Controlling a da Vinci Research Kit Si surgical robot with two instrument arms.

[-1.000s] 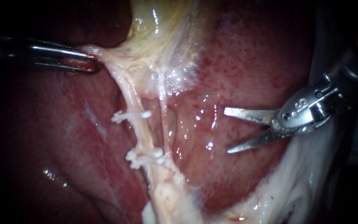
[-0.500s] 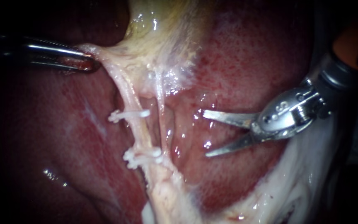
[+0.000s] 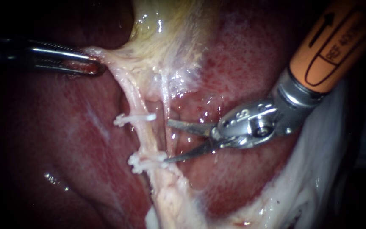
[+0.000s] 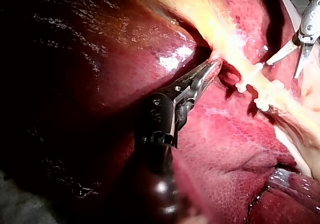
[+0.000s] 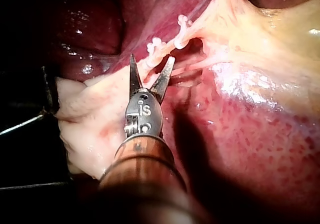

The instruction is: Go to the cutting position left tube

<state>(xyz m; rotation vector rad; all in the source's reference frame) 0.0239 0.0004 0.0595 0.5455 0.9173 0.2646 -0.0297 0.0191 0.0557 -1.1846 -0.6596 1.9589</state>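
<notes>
Jaws | right instrument point(image 3: 167, 141): gaping near left tube point(image 3: 146, 135) | left instrument point(image 3: 93, 64): clamping gallbladder point(image 3: 170, 38)

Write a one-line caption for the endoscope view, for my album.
Right instrument, jaws open, points at the clipped left tube; left instrument grips pale tissue.
</notes>
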